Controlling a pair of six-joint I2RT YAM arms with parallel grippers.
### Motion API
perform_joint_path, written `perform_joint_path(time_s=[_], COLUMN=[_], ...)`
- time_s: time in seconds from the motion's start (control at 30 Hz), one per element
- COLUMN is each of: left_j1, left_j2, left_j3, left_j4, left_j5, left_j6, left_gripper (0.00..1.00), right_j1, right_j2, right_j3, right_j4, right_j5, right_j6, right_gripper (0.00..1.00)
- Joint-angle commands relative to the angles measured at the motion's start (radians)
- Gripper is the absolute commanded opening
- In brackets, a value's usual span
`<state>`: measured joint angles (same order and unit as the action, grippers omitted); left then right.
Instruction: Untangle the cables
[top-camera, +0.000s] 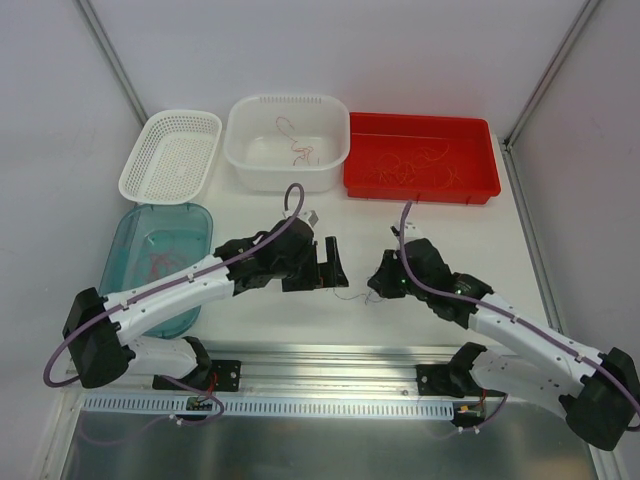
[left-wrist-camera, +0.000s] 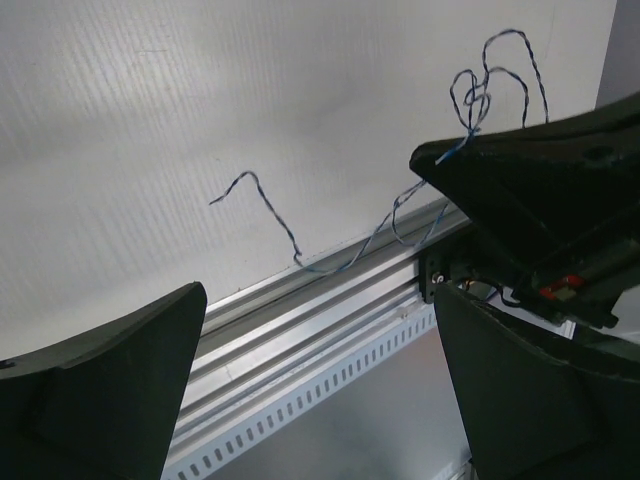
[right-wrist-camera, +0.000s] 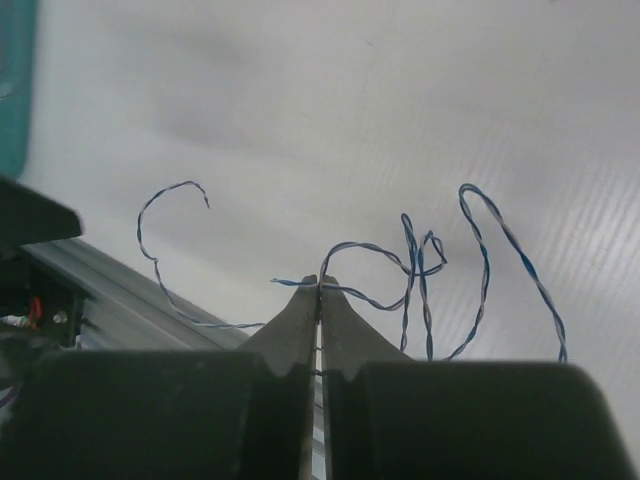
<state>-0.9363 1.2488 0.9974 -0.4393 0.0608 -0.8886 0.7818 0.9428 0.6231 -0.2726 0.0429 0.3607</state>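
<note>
A thin blue-and-white twisted cable (right-wrist-camera: 420, 270) curls in small loops over the white table. My right gripper (right-wrist-camera: 320, 283) is shut on it near one end, and both ends trail free. In the top view the right gripper (top-camera: 373, 286) sits mid-table, with the cable (top-camera: 350, 297) a faint thread just left of it. My left gripper (top-camera: 325, 263) is open and empty, a little left of the cable. In the left wrist view the cable (left-wrist-camera: 270, 215) lies beyond the open left gripper (left-wrist-camera: 318, 300), running up to the right gripper's black finger (left-wrist-camera: 520, 180). More red-orange cables (top-camera: 415, 165) lie in the red tray.
A red tray (top-camera: 480, 130) stands at the back right. A white tub (top-camera: 245, 165) holding a few cables is in the middle back, and a white mesh basket (top-camera: 170, 155) at the back left. A teal tray (top-camera: 195, 215) with pinkish cables is at the left. An aluminium rail (top-camera: 330, 362) runs along the near edge.
</note>
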Motion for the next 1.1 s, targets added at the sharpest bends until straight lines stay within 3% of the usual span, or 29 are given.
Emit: perform_joint_path(time_s=[0.0,0.37,0.47,0.6,0.67,1.07], left_j1=[-0.012,-0.042,-0.045,-0.047,-0.047,-0.047], left_j2=[0.023,0.07,0.08,0.084,0.083,0.026], left_j3=[0.026,-0.008,-0.017,-0.016,-0.013,-0.06], left_j4=[0.077,0.155,0.163,0.171,0.174,0.257], left_j5=[-0.053,-0.056,-0.056,-0.056,-0.056,-0.056], left_j6=[-0.104,-0.176,-0.193,-0.185,-0.176,-0.13], left_gripper=[0.99,0.98,0.9,0.68,0.65,0.66], right_j1=[0.028,0.086,0.096,0.125,0.134,0.212], right_j2=[-0.051,-0.062,-0.053,-0.026,-0.009,0.048], right_j3=[0.026,0.018,0.026,0.044,0.05,0.052], right_j4=[0.087,0.147,0.148,0.148,0.151,0.229], right_j5=[-0.023,-0.02,-0.023,-0.034,-0.07,-0.182], right_j6=[0.02,0.035,0.031,0.0,-0.025,-0.132], right_gripper=[0.01,0.01,0.01,0.01,0.01,0.01])
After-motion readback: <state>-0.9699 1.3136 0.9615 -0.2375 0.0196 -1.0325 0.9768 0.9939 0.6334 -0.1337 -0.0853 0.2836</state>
